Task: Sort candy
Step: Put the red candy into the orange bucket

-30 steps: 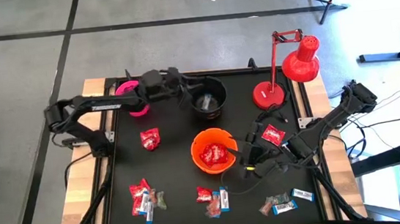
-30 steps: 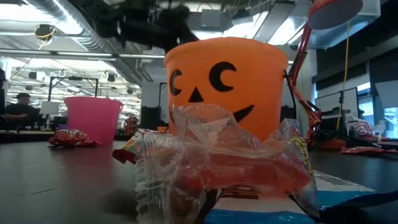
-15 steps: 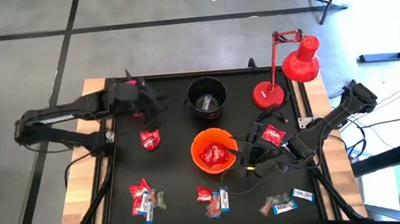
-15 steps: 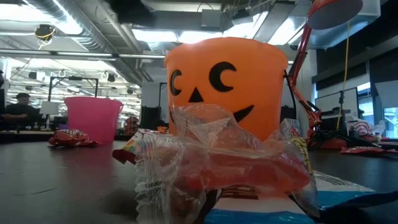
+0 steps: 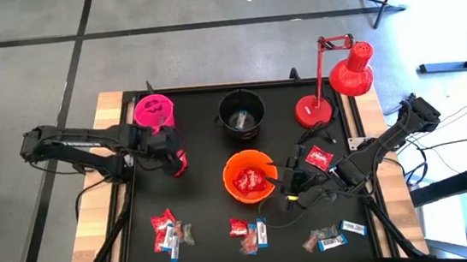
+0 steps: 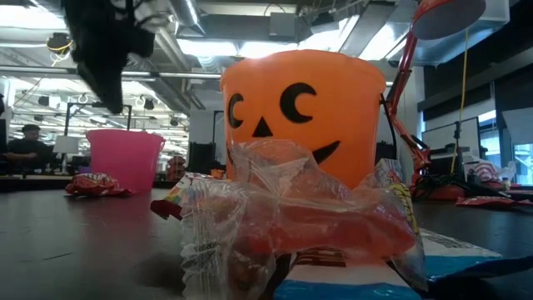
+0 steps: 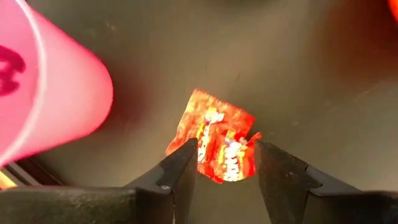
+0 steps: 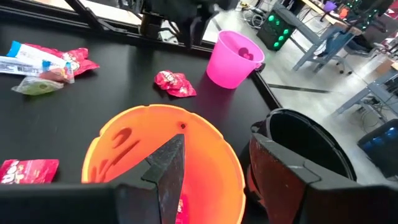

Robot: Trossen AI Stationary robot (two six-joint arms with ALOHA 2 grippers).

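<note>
A red candy packet (image 7: pixel 217 140) lies flat on the black table (image 5: pixel 206 202), just near-side of the pink bucket (image 5: pixel 154 113). My left gripper (image 7: pixel 225 146) hangs open above it, pointing steeply down, one finger to each side of the packet and clear of it; the low view shows the gripper (image 6: pixel 104 58) well above the packet (image 6: pixel 97 185). My right gripper (image 8: pixel 214 149) waits open beside the orange bucket (image 5: pixel 249 175), which holds red packets. The black bucket (image 5: pixel 241 113) stands at the far middle.
Loose candy lies in heaps along the near edge (image 5: pixel 167 230), (image 5: pixel 248 231), (image 5: pixel 334 237), and a red packet (image 5: pixel 318 157) lies near my right arm. A red desk lamp (image 5: pixel 332 87) stands at the far right. A crumpled clear wrapper (image 6: pixel 275 225) fills the low view's foreground.
My left gripper has swung from over the black bucket toward the table's left edge, past the pink bucket, then toward the near edge. It has tipped from roughly level to pointing steeply down, ending above the red packet. The packet has not moved.
</note>
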